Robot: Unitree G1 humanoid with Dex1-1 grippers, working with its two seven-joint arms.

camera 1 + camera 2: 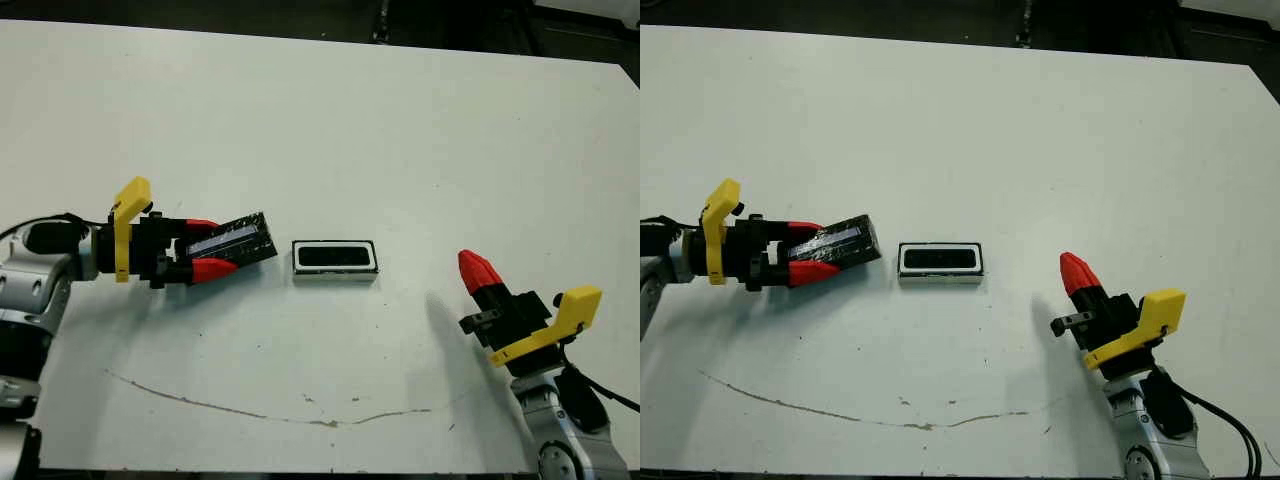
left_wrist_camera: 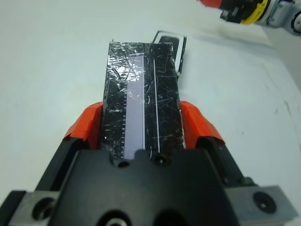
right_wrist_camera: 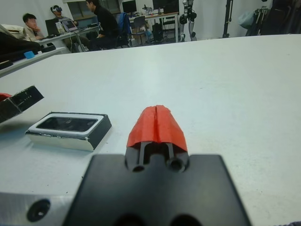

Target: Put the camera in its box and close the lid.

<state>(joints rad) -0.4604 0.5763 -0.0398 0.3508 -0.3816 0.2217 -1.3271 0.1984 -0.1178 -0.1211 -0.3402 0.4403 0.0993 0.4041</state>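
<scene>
The box (image 1: 335, 270), a small white-rimmed tray, lies at the table's middle. A flat black thing, the camera (image 1: 335, 257), fills its inside. To the left of the box, my left gripper (image 1: 222, 246) is shut on the lid (image 1: 245, 238), a crinkly black slab with a pale stripe. The lid's free end points at the box and stops just short of it. In the left wrist view the lid (image 2: 143, 89) runs between both red fingers (image 2: 87, 125), with the box (image 2: 170, 38) beyond its end. My right gripper (image 1: 472, 265) is shut and holds nothing, right of the box and apart from it.
A thin brown scratch (image 1: 250, 410) runs across the white table (image 1: 400, 130) near its front edge. In the right wrist view, several people (image 3: 101, 23) sit at desks far beyond the table.
</scene>
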